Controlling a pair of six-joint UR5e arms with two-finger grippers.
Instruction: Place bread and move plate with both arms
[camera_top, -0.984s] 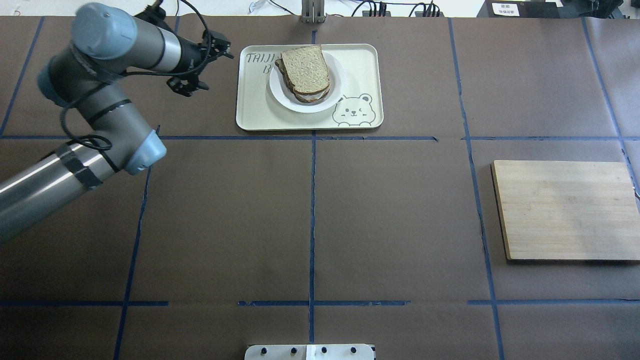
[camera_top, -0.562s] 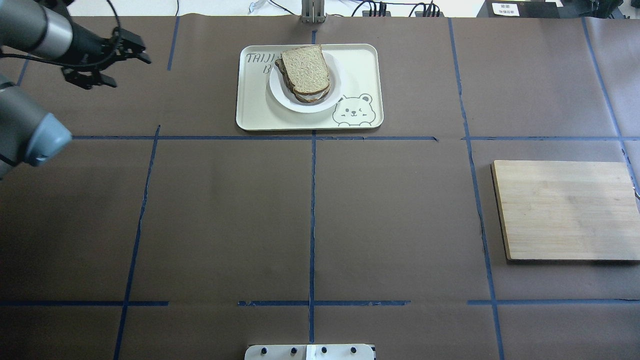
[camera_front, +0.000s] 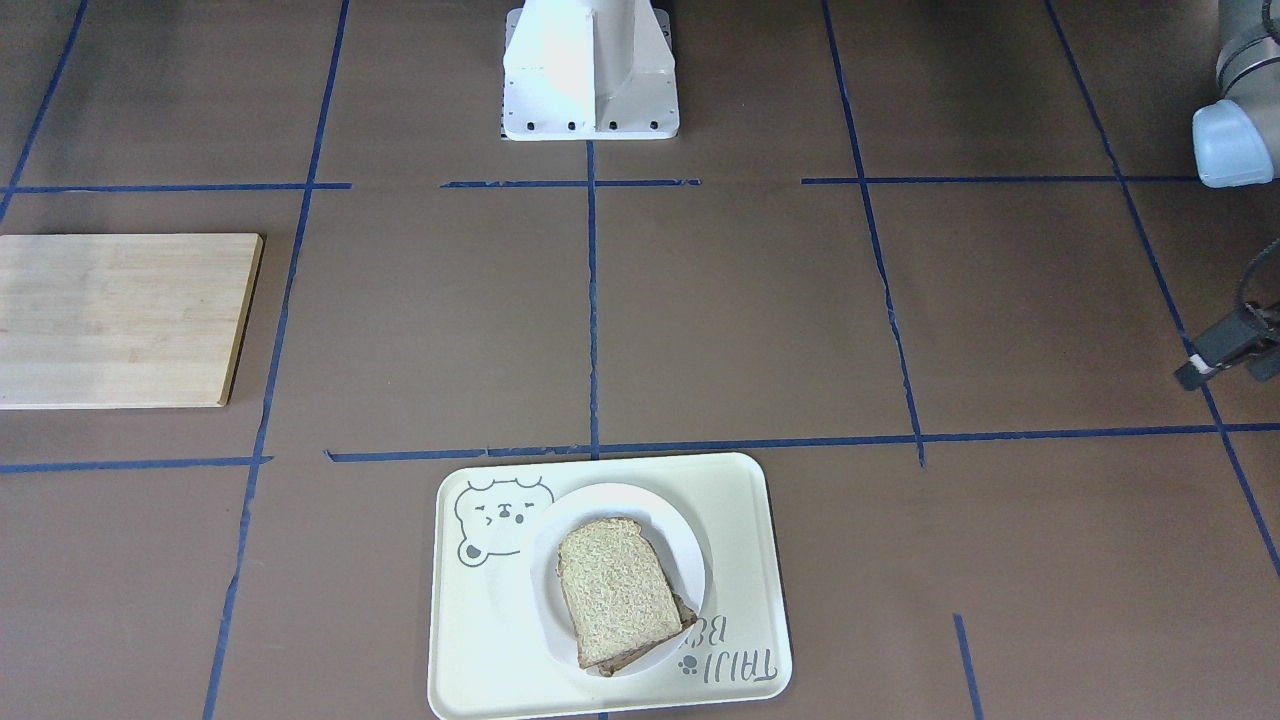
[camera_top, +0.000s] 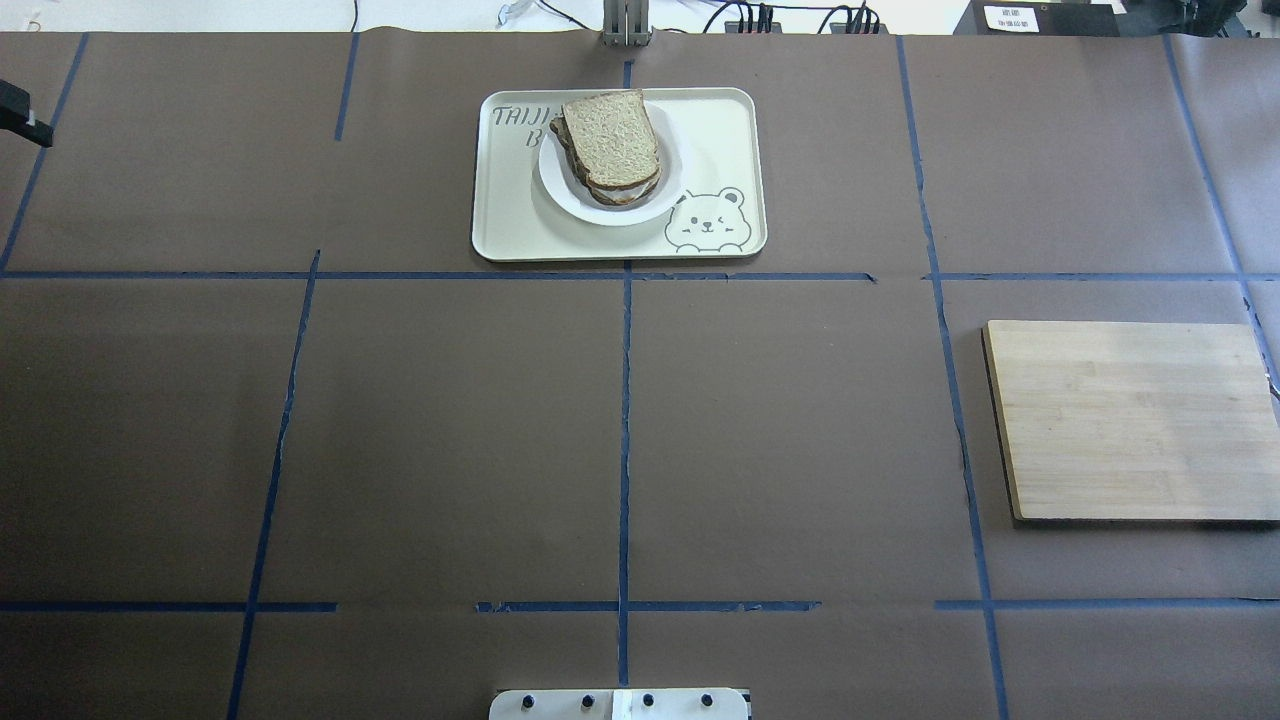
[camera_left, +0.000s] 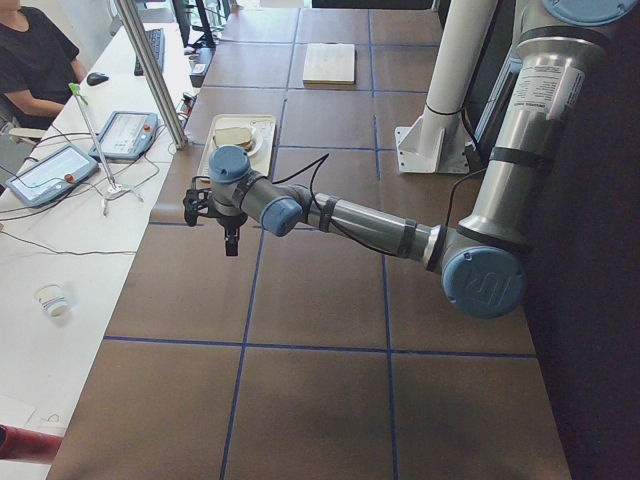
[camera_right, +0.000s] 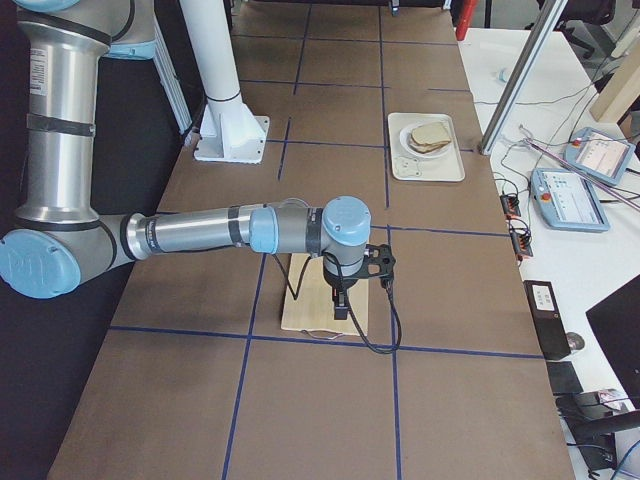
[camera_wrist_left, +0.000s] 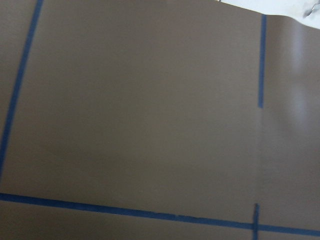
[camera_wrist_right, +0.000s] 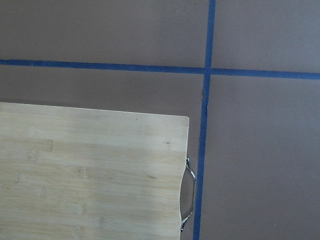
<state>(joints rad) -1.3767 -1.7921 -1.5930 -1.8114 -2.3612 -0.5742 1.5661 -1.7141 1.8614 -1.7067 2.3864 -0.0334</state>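
The bread (camera_top: 610, 138) is a tan slice lying on top of another slice on the white plate (camera_top: 679, 152). It also shows in the front view (camera_front: 612, 588), on the plate (camera_front: 640, 503). My left gripper (camera_left: 228, 240) hangs over bare table far to the left of the plate. Only a black tip of it shows at the overhead view's left edge (camera_top: 20, 112) and at the front view's right edge (camera_front: 1225, 345), so I cannot tell if it is open. My right gripper (camera_right: 340, 306) hovers over the wooden board, seen only in the right side view, its state unclear.
The plate sits on a cream tray (camera_top: 510, 225) with a bear drawing at the table's far middle. A wooden cutting board (camera_top: 1130, 420) with a metal handle (camera_wrist_right: 189, 195) lies at the right. The white pedestal (camera_front: 590, 70) stands at the near edge.
My left arm has swung away from beside the tray to the left and almost out of the overhead view. Bread, plate, tray and board have not moved.
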